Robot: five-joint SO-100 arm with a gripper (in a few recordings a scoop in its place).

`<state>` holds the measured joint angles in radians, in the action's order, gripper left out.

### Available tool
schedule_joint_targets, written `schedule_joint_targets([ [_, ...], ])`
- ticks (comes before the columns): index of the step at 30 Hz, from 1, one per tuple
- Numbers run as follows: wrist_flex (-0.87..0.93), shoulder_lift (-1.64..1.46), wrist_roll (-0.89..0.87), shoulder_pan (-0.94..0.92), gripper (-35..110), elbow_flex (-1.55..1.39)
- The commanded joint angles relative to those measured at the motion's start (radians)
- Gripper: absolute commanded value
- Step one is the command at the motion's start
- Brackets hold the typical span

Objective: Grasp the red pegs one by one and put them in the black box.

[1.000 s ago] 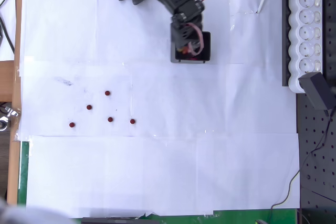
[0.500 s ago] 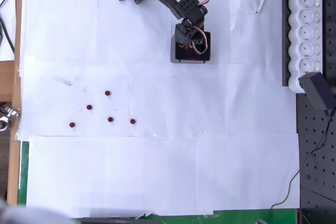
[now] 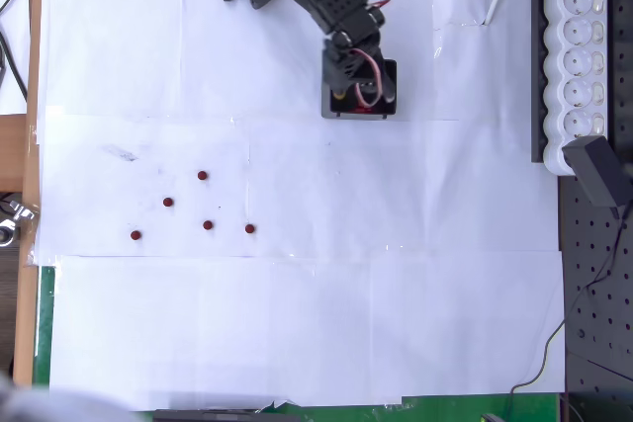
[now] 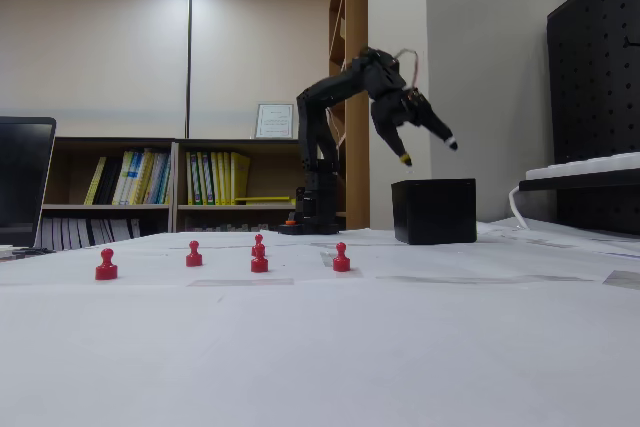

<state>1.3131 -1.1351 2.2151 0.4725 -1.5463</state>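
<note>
Red pegs: you have five of them standing loose on the white paper, left of centre in the overhead view, at (image 3: 202, 175), (image 3: 168, 202), (image 3: 135, 235), (image 3: 208, 225) and (image 3: 249, 228); in the fixed view they stand upright in a loose row near the camera, for instance (image 4: 106, 264) and (image 4: 341, 257).
Pegs in the box: you can make out a little red inside it in the overhead view, but not how many.
Black box: your black box (image 3: 388, 106) sits on the far part of the tabletop (image 3: 316, 333), well apart from the loose pegs; in the fixed view it (image 4: 434, 210) stands right of the arm's base.
Claw: your claw (image 4: 430, 151) hangs just above the box with its two fingers spread apart and nothing between them; from overhead it (image 3: 358, 91) covers much of the box's opening.
Arm: it reaches from its base at the far edge toward the box.
Power strip: a white power strip (image 3: 579, 37) lies at the far right, apart from the box.
</note>
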Motion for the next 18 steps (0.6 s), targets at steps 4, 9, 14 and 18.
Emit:
schedule_joint_targets([
  [4,-0.264,0.13,-0.244,-0.304,32,0.255],
  [9,-0.517,0.133,-0.448,-0.448,26,0.589],
  [14,-0.792,0.1,-0.512,-0.522,24,0.793],
  [18,-0.985,0.028,-0.531,-0.551,22,0.876],
])
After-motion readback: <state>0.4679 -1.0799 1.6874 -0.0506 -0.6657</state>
